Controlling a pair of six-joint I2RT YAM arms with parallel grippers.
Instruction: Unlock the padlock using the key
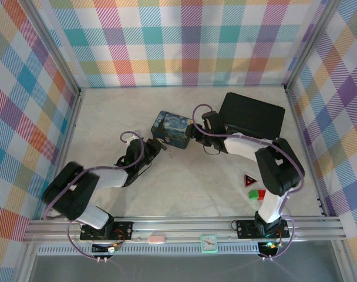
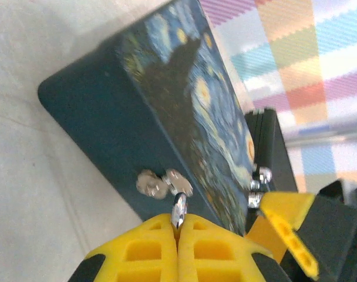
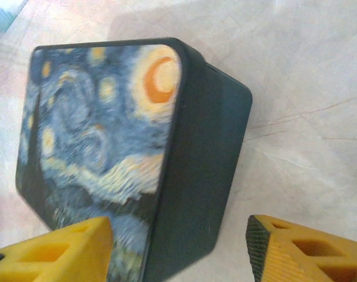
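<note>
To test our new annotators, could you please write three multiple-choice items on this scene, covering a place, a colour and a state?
1. Where does the case lie from the tin? A far right; B near left; C on top.
2. What colour are the jaws? A blue; B yellow; C white.
3. How are the left jaws? A wide open; B shut, empty; C shut on the key.
Key: 1 A, seen from above; 2 B, yellow in both wrist views; 3 C, its metal pokes from between them.
</note>
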